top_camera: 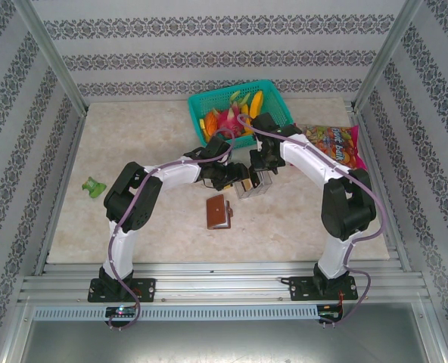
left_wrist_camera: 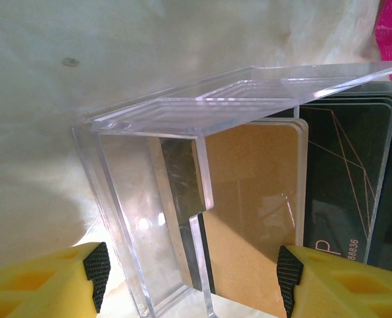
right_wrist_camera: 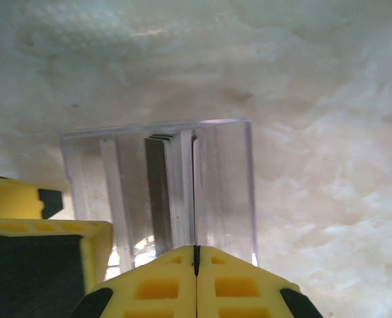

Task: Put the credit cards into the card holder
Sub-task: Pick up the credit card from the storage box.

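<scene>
A clear plastic box (top_camera: 252, 187) stands at the middle of the table with both grippers at it. Its top (left_wrist_camera: 249, 99) is open. Inside stand the credit cards: a tan one (left_wrist_camera: 252, 212) in front and black ones (left_wrist_camera: 342, 179) behind, seen edge-on as a stack (right_wrist_camera: 173, 185). My left gripper (left_wrist_camera: 191, 271) is open and straddles the box's base, with a gap at the left pad. My right gripper (right_wrist_camera: 196, 255) is shut, its tips meeting at a thin edge beside the stack; whether it pinches anything is unclear. The card holder (top_camera: 219, 212), a brown wallet, lies shut nearer the arms' bases.
A teal basket (top_camera: 239, 110) of toy fruit stands at the back. To the right lies a pink candy bag (top_camera: 334, 144). At the far left sits a small green object (top_camera: 95, 187). One yellow finger (right_wrist_camera: 44, 245) of the left gripper is beside the box.
</scene>
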Robot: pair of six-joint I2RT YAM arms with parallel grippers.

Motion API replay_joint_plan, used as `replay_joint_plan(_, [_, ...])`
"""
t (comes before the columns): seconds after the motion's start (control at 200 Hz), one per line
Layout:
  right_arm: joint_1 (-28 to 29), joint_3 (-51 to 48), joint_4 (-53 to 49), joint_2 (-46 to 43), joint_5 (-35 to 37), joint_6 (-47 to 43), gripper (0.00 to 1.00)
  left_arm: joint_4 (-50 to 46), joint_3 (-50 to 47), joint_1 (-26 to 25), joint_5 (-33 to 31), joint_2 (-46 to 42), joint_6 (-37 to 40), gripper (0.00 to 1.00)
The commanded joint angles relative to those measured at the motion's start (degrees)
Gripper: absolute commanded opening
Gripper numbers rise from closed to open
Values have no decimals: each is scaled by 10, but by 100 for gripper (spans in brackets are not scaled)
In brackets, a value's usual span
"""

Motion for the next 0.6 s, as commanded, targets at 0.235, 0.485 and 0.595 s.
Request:
replay_joint_plan(0.235, [-11,2,-27,-11,47,5,6,27,-13,-9,9,2,-6,70])
replay_joint_plan(0.485, [-12,5,-31,-32,45,7,6,26,-11,-9,10,2,-5,70])
replay_joint_plan(0.595, [-13,4,-30,-44,51,8,5,25,-11,-9,9,1,-4,70])
